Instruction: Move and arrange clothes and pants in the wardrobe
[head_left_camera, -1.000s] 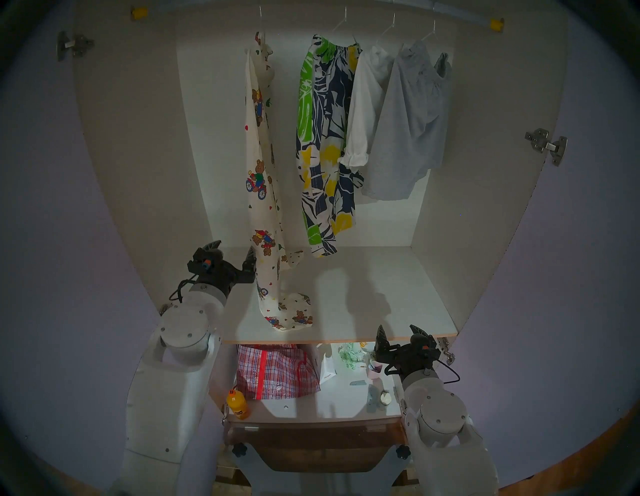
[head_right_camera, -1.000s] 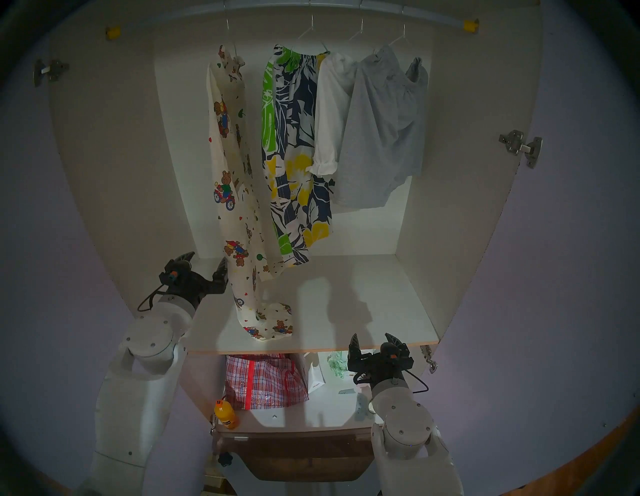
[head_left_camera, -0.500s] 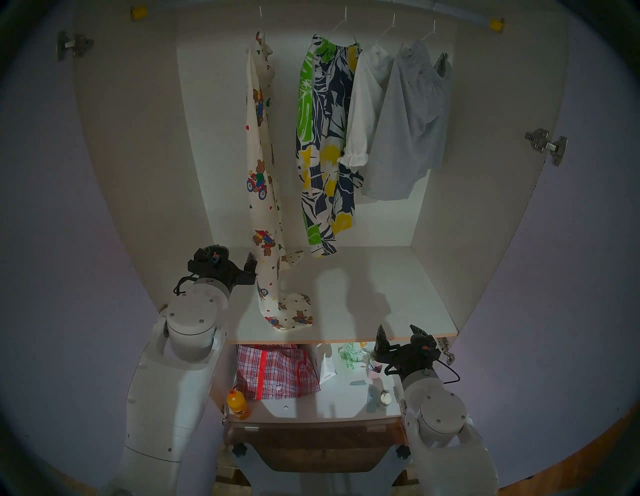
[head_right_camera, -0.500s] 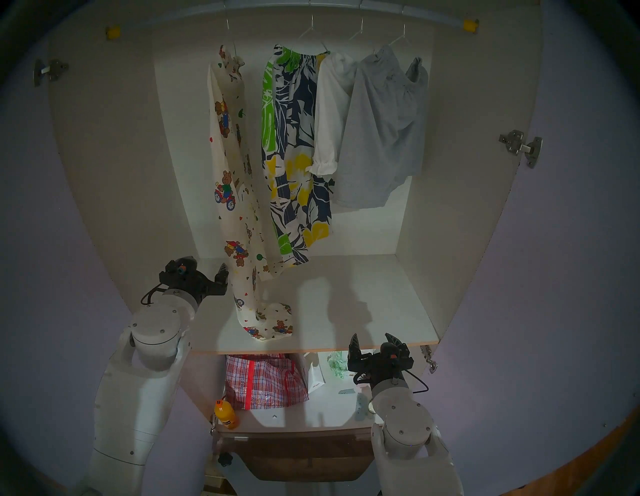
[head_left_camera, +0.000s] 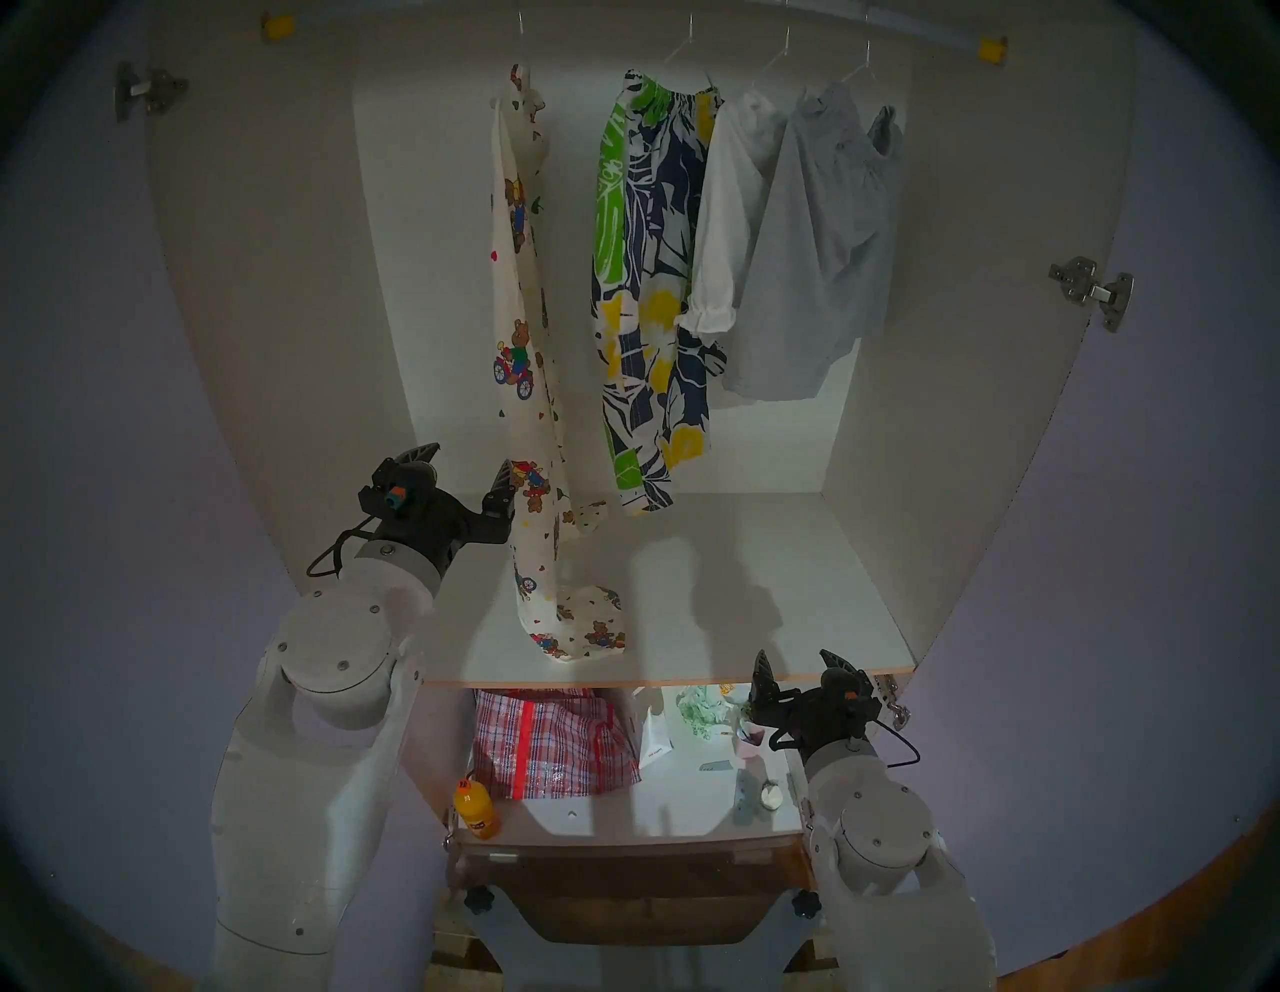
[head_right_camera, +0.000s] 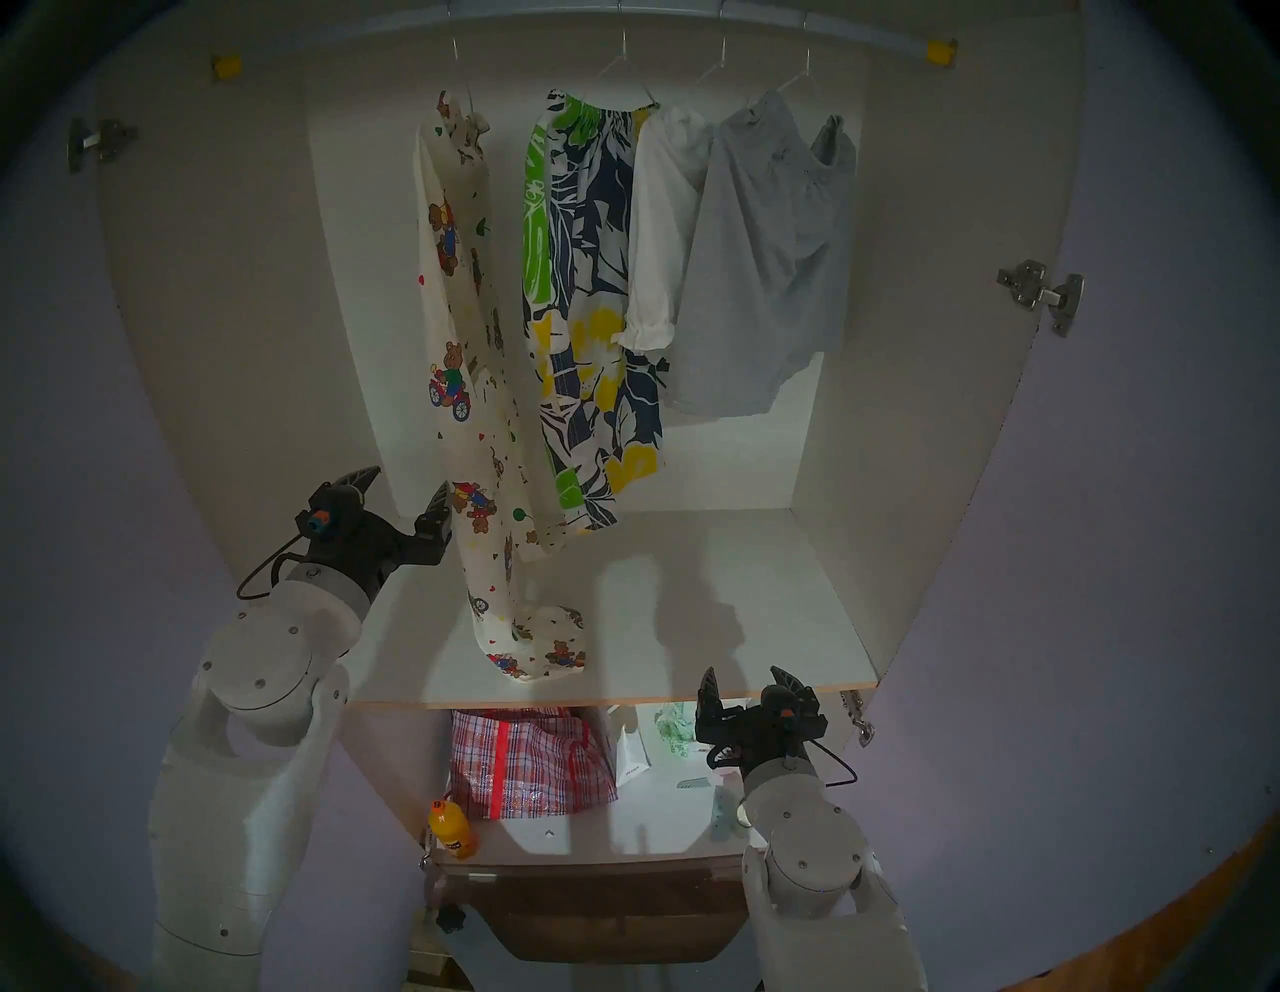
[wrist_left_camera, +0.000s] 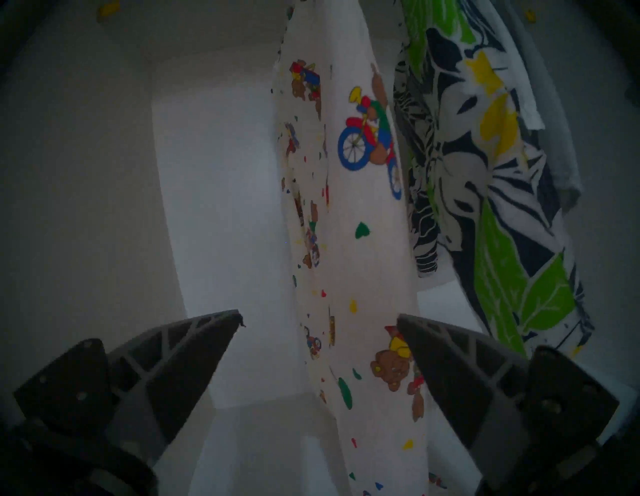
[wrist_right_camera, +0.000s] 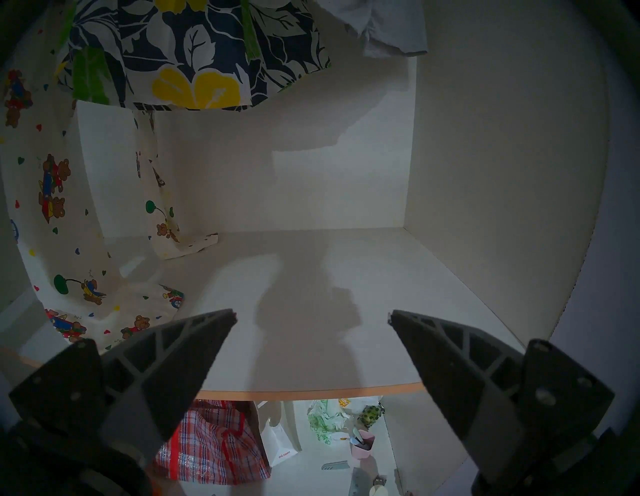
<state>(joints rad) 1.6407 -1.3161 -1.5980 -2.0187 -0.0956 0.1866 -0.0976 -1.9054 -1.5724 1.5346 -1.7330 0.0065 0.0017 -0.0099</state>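
We have our left gripper (head_left_camera: 463, 470) spread wide and empty, just beside the left edge of the teddy-bear pants (head_left_camera: 523, 360), and in the left wrist view the cloth hangs between the two fingers but we cannot tell if one finger already touches it. These long pants hang from the rail (head_left_camera: 921, 31) at the left of the row, and their leg ends lie crumpled on the white shelf (head_left_camera: 796, 589) of the wardrobe (head_left_camera: 277, 277). To the right hang the leaf-print pants (head_left_camera: 647, 291), then the white shirt (head_left_camera: 724, 228) and the grey T-shirt (head_left_camera: 817, 263), close together. Our right gripper (head_left_camera: 803, 668) is also wide and empty, near the front edge of the shelf, well apart from all clothes. We see some risks from here. If we close on a thin fold only, the cloth may slip out. If we pull down or sideways too hard, the thin wire hanger can jump from the rail and the pants will fall. The leg ends on the shelf may drag and bunch more. The leaf-print pants hang near, so a wide sweep to the right could catch them too.
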